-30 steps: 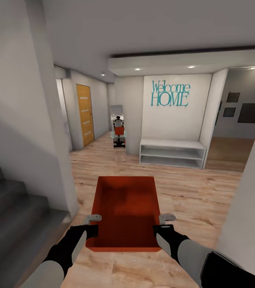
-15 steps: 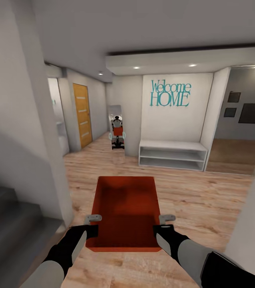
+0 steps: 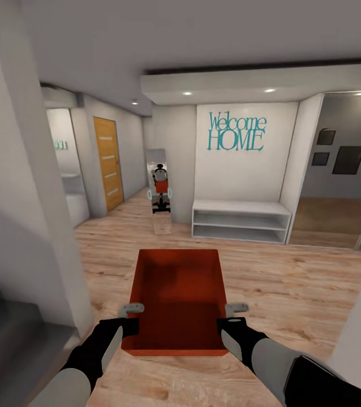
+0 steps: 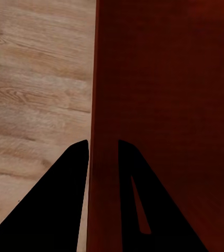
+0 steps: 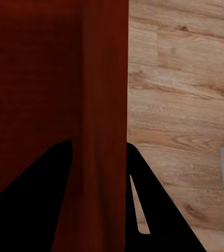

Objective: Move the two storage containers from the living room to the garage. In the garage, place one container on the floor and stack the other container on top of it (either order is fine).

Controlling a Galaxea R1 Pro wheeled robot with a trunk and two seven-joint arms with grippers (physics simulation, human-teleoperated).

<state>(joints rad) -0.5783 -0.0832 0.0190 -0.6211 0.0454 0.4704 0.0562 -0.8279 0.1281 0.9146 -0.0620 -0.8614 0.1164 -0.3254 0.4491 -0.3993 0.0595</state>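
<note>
underfoot, light wood plank flooring [image 3: 282,282] runs through a hallway with white walls and a grey ceiling set with small round lights. at 12 o'clock a white wall carries teal lettering [image 3: 237,131] reading "welcome home", and a low white shelf bench [image 3: 241,220] stands against its base. at about 11 o'clock a tall mirror [image 3: 160,189] leans by the wall and reflects the robot. further toward 10 o'clock is a wooden door with frosted strips [image 3: 106,163]. dark grey stairs [image 3: 11,328] sit at 8 o'clock, in front of a white wall corner. at 2 o'clock an opening shows a darker room with black picture frames [image 3: 347,159] on a grey wall.

one storage container [image 3: 176,297], orange-red and open-topped, is held above the planks at 6 o'clock, directly ahead of the robot. its long axis runs from 6 toward 12 o'clock, away from the robot, and its opening faces up.

the left gripper [image 3: 129,316] clamps the container's left long wall near the close end; in the left wrist view one finger lies on each side of that wall [image 4: 104,157]. the right gripper [image 3: 231,316] pinches the right long wall the same way, fingers either side of it [image 5: 104,157].
</note>
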